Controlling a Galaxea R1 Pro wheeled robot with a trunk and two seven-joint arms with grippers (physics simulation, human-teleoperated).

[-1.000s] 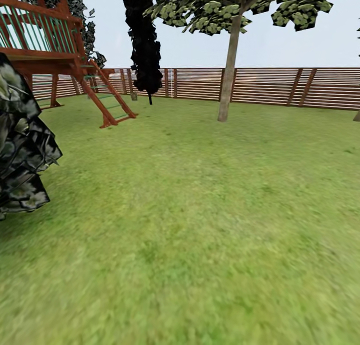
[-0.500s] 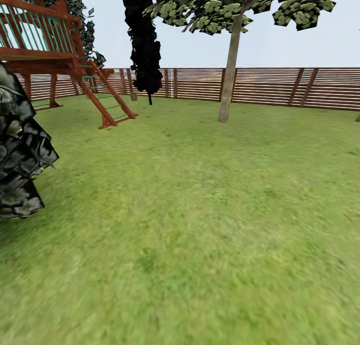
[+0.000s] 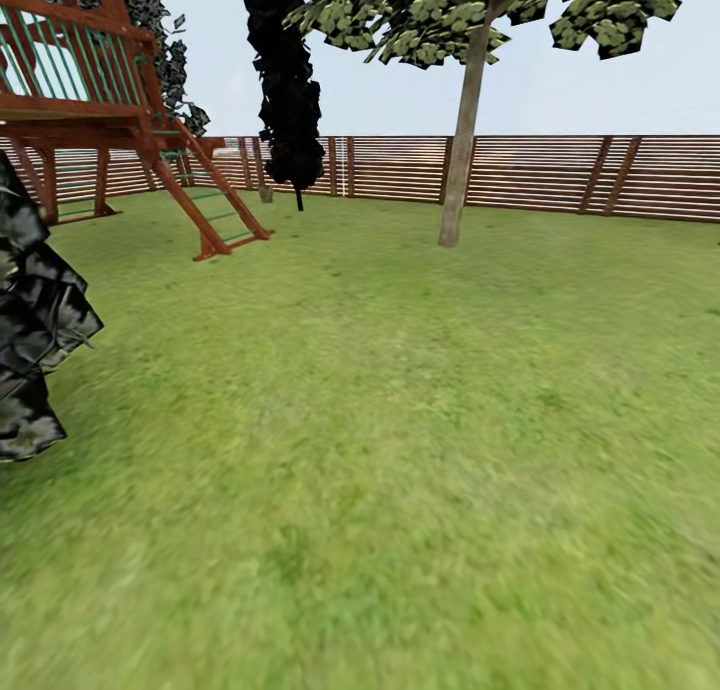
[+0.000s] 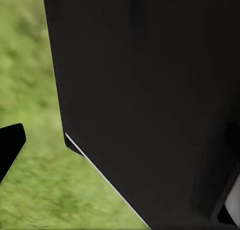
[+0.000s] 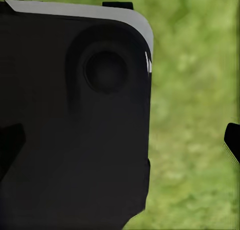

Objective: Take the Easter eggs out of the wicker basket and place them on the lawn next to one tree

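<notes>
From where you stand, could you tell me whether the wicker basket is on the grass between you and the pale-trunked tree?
No, the lawn stretching up to the pale-trunked tree shows grass and no basket.

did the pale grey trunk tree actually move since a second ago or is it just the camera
No. The pale grey-trunked tree keeps its place against the brown slat fence; the whole head view has shifted, so the camera moved.

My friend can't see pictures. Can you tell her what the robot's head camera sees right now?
A wide green lawn stretches to a brown slatted wooden fence, with a pale-trunked tree standing near it. A wooden play structure with a ladder stands at the far left, a thin black-stemmed dark tree beside it, and dark leaves poke in at the left edge.
</notes>
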